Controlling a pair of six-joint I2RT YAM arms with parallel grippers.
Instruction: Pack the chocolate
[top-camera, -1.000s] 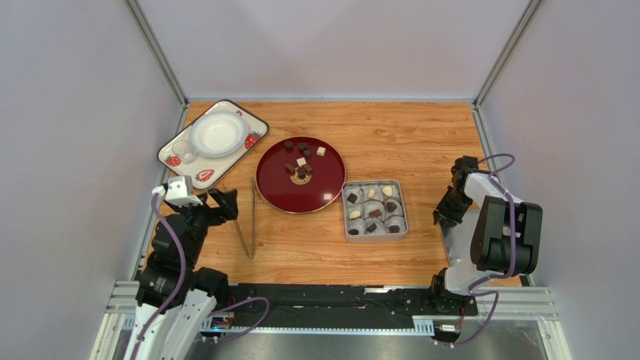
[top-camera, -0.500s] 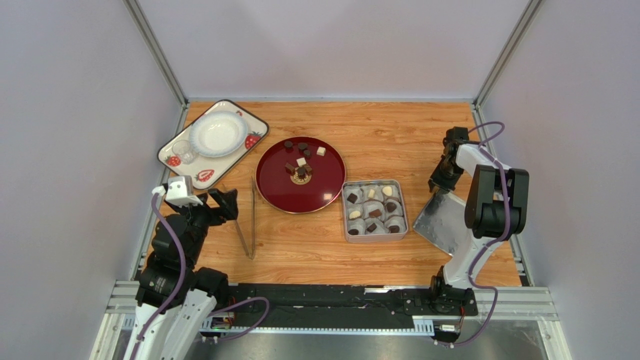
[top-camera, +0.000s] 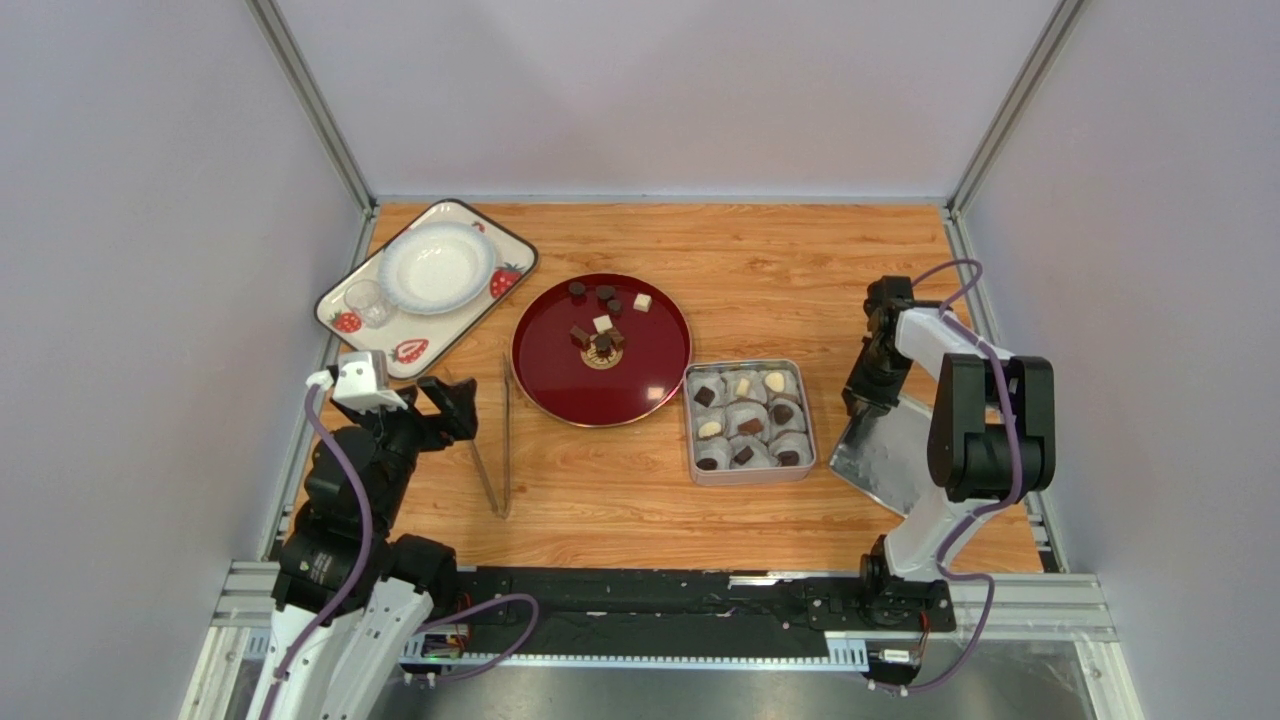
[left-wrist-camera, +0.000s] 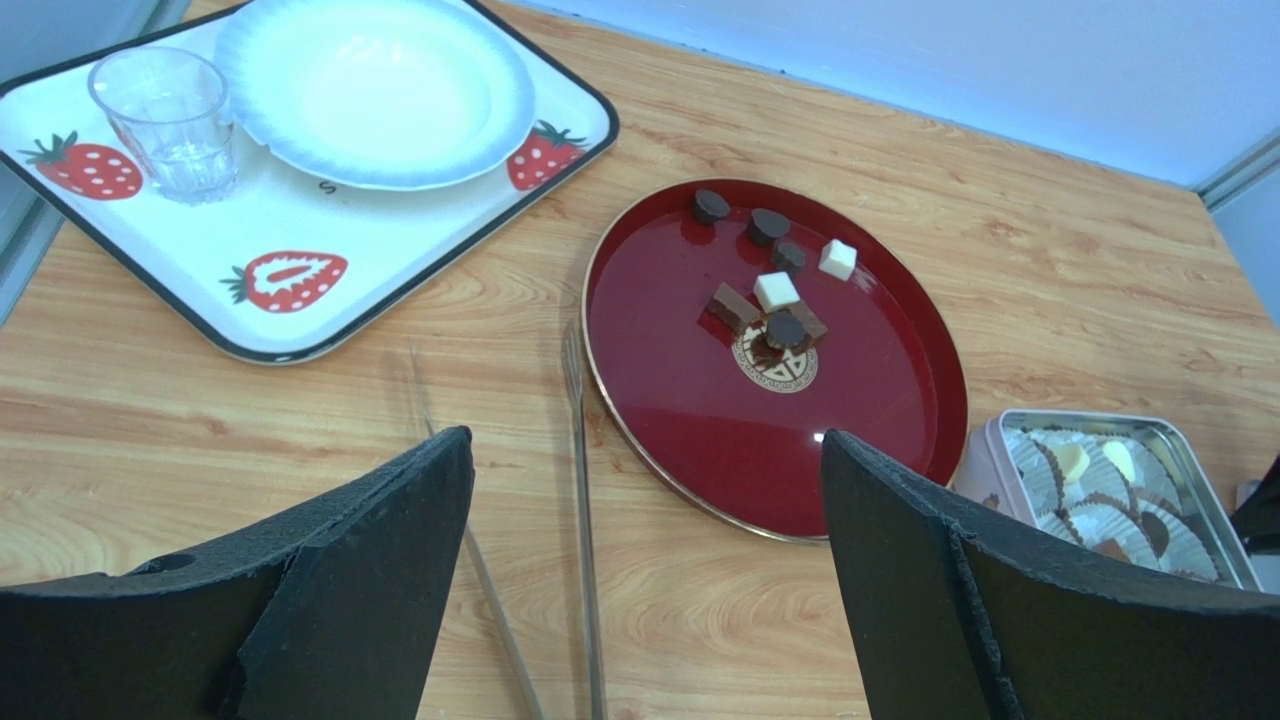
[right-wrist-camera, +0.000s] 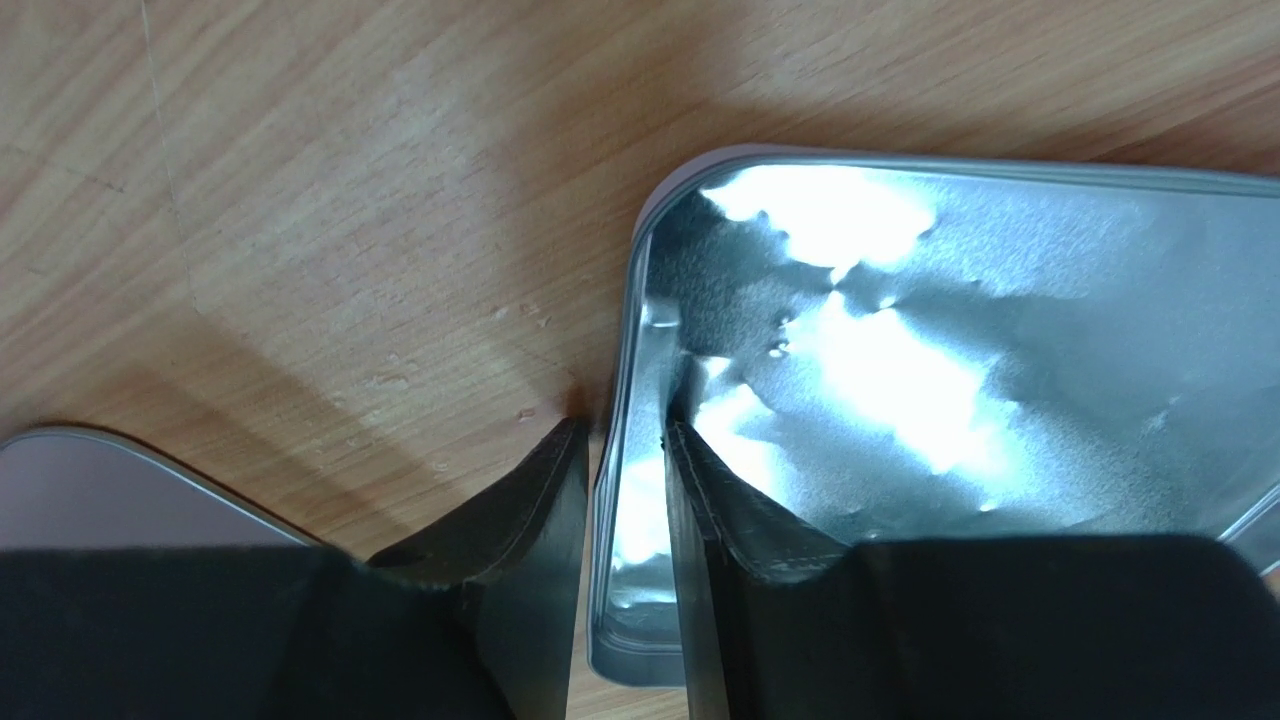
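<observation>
From above, shows the right gripper (top-camera: 869, 393) nearly closed, its fingers astride the far edge of a silver lid (top-camera: 890, 458) that lies just right of the square grey tin (top-camera: 693, 450). Places the left gripper (top-camera: 451, 408) at the table's left side, spread wide and holding nothing, with metal tongs (top-camera: 505, 450) lying on the wood just to its right. Finds the chocolate (top-camera: 603, 324) in two places: a small cluster on the far half of a round red plate (top-camera: 601, 393), and more pieces inside the tin. Sets a strawberry tray (top-camera: 413, 348) with a white bowl (top-camera: 434, 267) and a glass (top-camera: 368, 303) in the far-left corner.

Through the left wrist camera, confirms the left gripper (left-wrist-camera: 643, 450) gaping, its fingers (left-wrist-camera: 346, 600) far apart and touching nothing. Finds on the plate mostly dark brown pieces plus two white cubes, gathered at the gold centre emblem and beyond it. Glimpses dark and cream pieces in white paper cups (left-wrist-camera: 1109, 522) in the tin at the right edge.

Through the right wrist camera, catches the fingers (right-wrist-camera: 526, 555) standing either side of the lid's rim near one corner, with only a thin gap between them, not yet closed on the metal. Shows the lid lying flat on the wood.
</observation>
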